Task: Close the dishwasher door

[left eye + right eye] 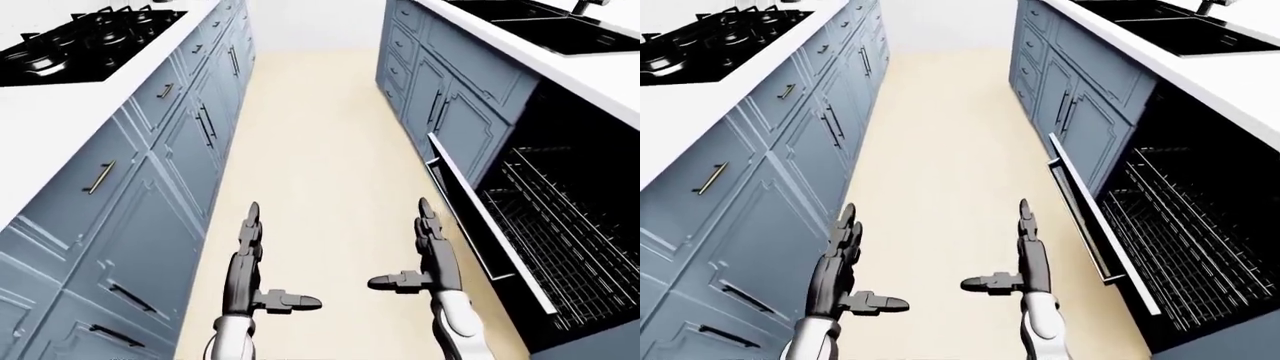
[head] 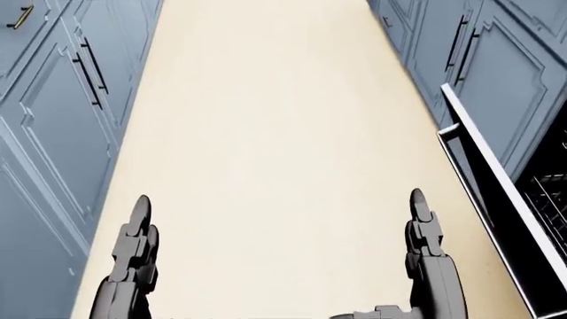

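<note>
Standing in galley aisle, cream floor (image 1: 320,135) running up the middle of the eye views. Dishwasher door (image 1: 487,234) hanging open, dropped out into the aisle at the right edge of the floor, below the right tabletop (image 1: 590,75). Wire rack (image 1: 1185,240) visible inside the dark cavity. Right hand (image 1: 432,255) raised, fingers straight and spread, thumb out sideways, holding nothing; close beside the door's edge, apart from it. Left hand (image 1: 247,259) same pose, open and empty, near the blue cabinets (image 1: 150,195) along the left. Black cooktop (image 1: 80,41) on left tabletop, sink (image 1: 570,30) on the right one.
</note>
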Controlling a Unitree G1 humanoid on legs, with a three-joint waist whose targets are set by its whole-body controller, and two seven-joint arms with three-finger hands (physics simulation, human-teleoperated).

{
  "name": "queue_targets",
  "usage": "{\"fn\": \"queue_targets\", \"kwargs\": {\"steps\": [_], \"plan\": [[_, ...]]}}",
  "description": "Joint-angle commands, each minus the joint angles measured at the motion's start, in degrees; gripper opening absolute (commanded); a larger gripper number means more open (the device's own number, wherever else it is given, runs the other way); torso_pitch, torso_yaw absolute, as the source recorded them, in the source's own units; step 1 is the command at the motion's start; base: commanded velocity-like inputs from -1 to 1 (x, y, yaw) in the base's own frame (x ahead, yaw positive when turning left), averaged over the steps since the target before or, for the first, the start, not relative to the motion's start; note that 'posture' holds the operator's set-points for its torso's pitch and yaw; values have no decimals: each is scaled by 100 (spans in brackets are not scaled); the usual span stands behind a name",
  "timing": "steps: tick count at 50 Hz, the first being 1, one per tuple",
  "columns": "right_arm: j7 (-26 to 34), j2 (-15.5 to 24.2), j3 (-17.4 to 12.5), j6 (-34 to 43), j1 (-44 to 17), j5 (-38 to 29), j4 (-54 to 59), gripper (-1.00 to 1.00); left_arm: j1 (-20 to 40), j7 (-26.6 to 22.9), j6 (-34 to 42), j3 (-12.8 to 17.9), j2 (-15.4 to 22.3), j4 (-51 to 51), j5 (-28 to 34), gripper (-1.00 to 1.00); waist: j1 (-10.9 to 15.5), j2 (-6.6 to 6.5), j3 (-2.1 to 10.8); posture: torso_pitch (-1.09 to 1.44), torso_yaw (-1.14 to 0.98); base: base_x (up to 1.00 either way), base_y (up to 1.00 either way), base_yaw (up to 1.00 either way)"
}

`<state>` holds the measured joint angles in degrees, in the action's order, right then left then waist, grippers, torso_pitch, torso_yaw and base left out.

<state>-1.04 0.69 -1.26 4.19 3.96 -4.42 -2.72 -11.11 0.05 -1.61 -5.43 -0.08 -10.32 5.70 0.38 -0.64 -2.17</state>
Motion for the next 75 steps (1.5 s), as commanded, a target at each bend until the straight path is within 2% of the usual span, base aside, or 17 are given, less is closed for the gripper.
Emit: {"fn": "queue_targets", "kwargs": {"steps": [1, 7, 8, 16, 20, 30, 35, 44, 48, 49, 57, 62, 63, 65, 70, 73, 75], "plan": [[-1, -2, 4, -187, -105, 5, -232, 100, 49, 16, -156, -1, 10, -192, 1, 100, 7, 24, 56, 0, 0, 0, -16, 0], [9, -2, 9, -36, -121, 6, -369, 100, 36, 21, -152, -17, 13, -206, 3, 100, -26, -354, 127, 0, 0, 0, -12, 0], [3, -3, 6, -167, -115, 8, -247, 100, 32, 20, -150, -19, 14, -212, 3, 100, 41, -186, 64, 0, 0, 0, -8, 0], [12, -3, 8, -10, -88, 14, -445, 100, 32, 21, -134, -15, 16, -232, -4, 100, 32, -26, 74, 0, 0, 0, -8, 0], [0, -5, 8, -197, -122, 11, -218, 100, 46, 21, -139, -7, 18, -213, -7, 100, 11, 507, 167, 0, 0, 0, -8, 0], [19, -4, 15, 32, -87, 17, -496, 100, 47, 23, -140, -6, 14, -218, -13, 100, -8, 35, 20, 0, 0, 0, -8, 0], [9, -6, 14, -182, -74, 15, -300, 100, 54, 23, -118, 9, 12, -240, -28, 100, -28, -398, 137, 0, 0, 0, -8, 0], [21, -6, 10, -156, -57, 23, -355, 100, 60, 31, -120, 12, 9, -229, -34, 100, 29, 17, 78, 0, 0, 0, -7, 0], [22, -3, 3, -183, -66, 28, -318, 100, 64, 35, -121, 10, 7, -222, -33, 100, -9, 609, 195, 0, 0, 0, -7, 0], [35, 0, 4, 64, -75, 33, -558, 100, 64, 39, -128, 5, 6, -213, -27, 100, -58, 297, 117, 0, 0, 0, -8, 0], [28, -5, 3, -69, -86, 36, -406, 100, 54, 43, -121, -9, 6, -223, -28, 100, -21, 69, 32, 0, 0, 0, -7, 0], [18, -7, 7, -203, -107, 34, -244, 100, 44, 42, -111, -9, 9, -244, -36, 100, -5, -537, 134, 0, 0, 0, -7, 0], [17, -6, 6, -198, -108, 34, -248, 100, 46, 43, -111, -9, 9, -241, -36, 100, 63, -226, 54, 0, 0, 0, -6, 0], [18, -3, 1, -197, -109, 38, -250, 100, 60, 44, -113, -2, 9, -222, -38, 100, 44, -299, 71, 0, 0, 0, -7, 0], [25, -4, 4, -2, -74, 37, -497, 100, 63, 45, -104, 9, 9, -236, -46, 100, 36, -70, 78, 0, 0, 0, -7, 0], [15, -5, 0, -191, -82, 35, -299, 100, 75, 48, -102, 21, 9, -227, -52, 100, 33, 178, 74, 0, 0, 0, -7, 0], [14, -4, -2, -182, -82, 37, -309, 100, 77, 46, -95, 27, 8, -234, -58, 100, 3, 541, 171, 0, 0, 0, -7, 0]]}}
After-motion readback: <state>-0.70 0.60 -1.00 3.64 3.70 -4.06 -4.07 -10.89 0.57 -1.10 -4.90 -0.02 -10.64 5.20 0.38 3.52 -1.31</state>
